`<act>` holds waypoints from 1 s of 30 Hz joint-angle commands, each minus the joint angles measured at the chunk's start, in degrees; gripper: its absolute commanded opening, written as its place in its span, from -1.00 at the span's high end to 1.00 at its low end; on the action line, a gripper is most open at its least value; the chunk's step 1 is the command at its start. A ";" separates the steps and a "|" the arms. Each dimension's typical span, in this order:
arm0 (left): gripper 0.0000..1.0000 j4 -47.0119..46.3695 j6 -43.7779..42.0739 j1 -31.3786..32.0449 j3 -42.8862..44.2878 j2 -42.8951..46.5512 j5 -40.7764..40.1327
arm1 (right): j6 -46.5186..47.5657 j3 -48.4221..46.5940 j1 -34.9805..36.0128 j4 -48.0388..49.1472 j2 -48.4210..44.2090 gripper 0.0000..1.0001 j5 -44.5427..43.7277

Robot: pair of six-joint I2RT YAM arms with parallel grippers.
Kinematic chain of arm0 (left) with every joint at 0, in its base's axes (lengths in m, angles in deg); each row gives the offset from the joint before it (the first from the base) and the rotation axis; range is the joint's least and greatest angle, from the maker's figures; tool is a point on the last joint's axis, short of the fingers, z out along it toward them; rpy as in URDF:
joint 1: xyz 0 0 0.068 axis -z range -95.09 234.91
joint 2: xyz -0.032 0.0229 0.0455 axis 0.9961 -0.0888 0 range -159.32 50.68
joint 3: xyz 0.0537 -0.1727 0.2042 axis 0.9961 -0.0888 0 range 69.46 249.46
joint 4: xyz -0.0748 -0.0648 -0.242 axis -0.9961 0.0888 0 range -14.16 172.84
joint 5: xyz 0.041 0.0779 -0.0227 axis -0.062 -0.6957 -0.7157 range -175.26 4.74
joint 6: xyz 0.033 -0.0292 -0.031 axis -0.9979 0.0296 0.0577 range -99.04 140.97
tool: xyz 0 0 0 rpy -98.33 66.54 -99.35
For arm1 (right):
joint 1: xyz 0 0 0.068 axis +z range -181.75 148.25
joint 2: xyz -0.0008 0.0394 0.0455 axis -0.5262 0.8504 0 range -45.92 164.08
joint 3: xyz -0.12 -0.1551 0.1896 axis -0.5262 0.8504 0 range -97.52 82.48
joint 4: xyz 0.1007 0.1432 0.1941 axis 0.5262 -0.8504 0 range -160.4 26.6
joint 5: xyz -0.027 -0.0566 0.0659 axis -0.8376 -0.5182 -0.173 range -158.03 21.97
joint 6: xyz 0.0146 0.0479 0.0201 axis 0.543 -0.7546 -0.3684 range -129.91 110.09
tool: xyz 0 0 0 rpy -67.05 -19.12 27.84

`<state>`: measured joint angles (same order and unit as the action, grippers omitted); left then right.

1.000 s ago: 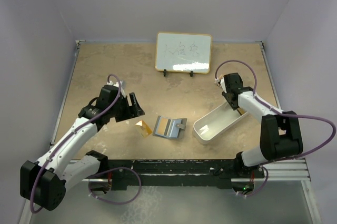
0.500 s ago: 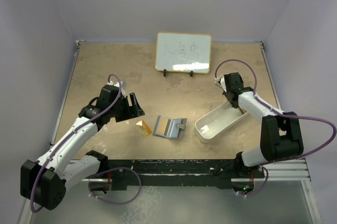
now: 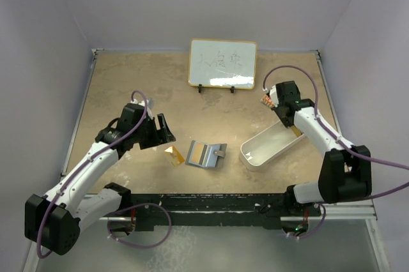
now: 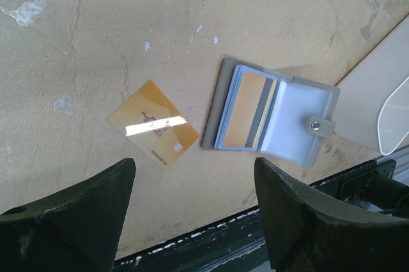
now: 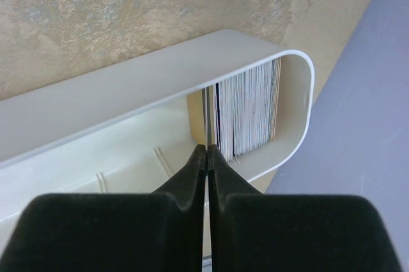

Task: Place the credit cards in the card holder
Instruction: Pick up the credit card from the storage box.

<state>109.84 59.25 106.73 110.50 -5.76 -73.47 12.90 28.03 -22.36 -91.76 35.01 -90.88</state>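
Observation:
The grey card holder (image 3: 206, 154) (image 4: 273, 113) lies open on the table, with a gold card with a grey stripe (image 4: 248, 111) in its left pocket. An orange-gold credit card (image 3: 173, 155) (image 4: 153, 124) lies flat just left of it. My left gripper (image 3: 163, 128) (image 4: 193, 168) hovers open above and left of both, holding nothing. At the far end of the white tray (image 3: 259, 151) (image 5: 160, 71), my right gripper (image 3: 292, 128) (image 5: 206, 149) is shut on a thin credit card (image 5: 206, 115) seen edge-on. That card stands beside a stack of upright cards (image 5: 248, 107).
A small whiteboard (image 3: 222, 63) stands on feet at the back middle. Purple walls close in the table on three sides. The arms' black base rail (image 3: 211, 208) runs along the near edge, close to the card holder.
My right gripper has shut on a card in the tray, and the arm has lifted and shifted right; the tray slid slightly right. The left arm has hardly moved.

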 commanded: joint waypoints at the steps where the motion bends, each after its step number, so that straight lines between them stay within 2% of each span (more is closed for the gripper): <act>1: -0.46 -0.80 -0.15 0.14 2.16 0.77 -0.24 | -2.95 -4.64 -0.16 -7.49 -3.58 1.00 3.39; 5: -0.40 -1.13 1.00 0.16 1.67 0.11 -1.26 | -5.59 -7.82 -0.18 -10.98 -5.78 1.00 6.36; 8: -0.16 -1.41 2.10 0.15 1.21 -0.61 -1.91 | -8.56 -10.15 -0.16 -11.64 -8.14 1.00 10.51; 10: -0.01 -1.63 2.87 0.14 1.02 -1.13 -2.96 | -9.39 -13.04 -0.09 -13.69 -8.96 1.00 16.98; 12: 0.13 -1.94 4.04 0.19 0.62 -1.49 -4.48 | -15.34 -15.67 -0.07 -12.89 -9.95 1.00 19.14; 14: 0.34 -2.14 5.21 0.15 0.34 -2.26 -5.19 | -20.88 -17.69 -0.07 -12.28 -10.35 1.00 23.42; 18: 0.93 -2.75 7.55 0.14 -0.81 -4.44 -5.56 | -31.15 -19.99 0.81 -9.63 -9.60 1.00 34.22; 19: 1.00 -3.42 8.24 0.15 -1.38 -4.72 -5.90 | -33.43 -20.07 1.26 -8.78 -9.20 1.00 37.27; 22: 1.00 -4.73 10.87 0.15 -3.84 -5.28 -7.35 | -38.11 -18.95 4.26 -4.41 -8.02 1.00 43.37; 26: 1.00 -6.93 15.51 0.15 -7.88 -5.32 -9.50 | -41.92 -16.12 12.99 3.26 -6.16 1.00 46.34; 30: 1.00 -9.94 19.59 0.13 -12.22 -5.28 -11.46 | -47.84 -12.18 16.82 12.45 -2.28 1.00 53.79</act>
<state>104.75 73.19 106.75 101.36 -11.34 -81.66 -26.64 12.90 -8.70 -90.07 29.72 -46.91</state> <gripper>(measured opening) 0.002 0.005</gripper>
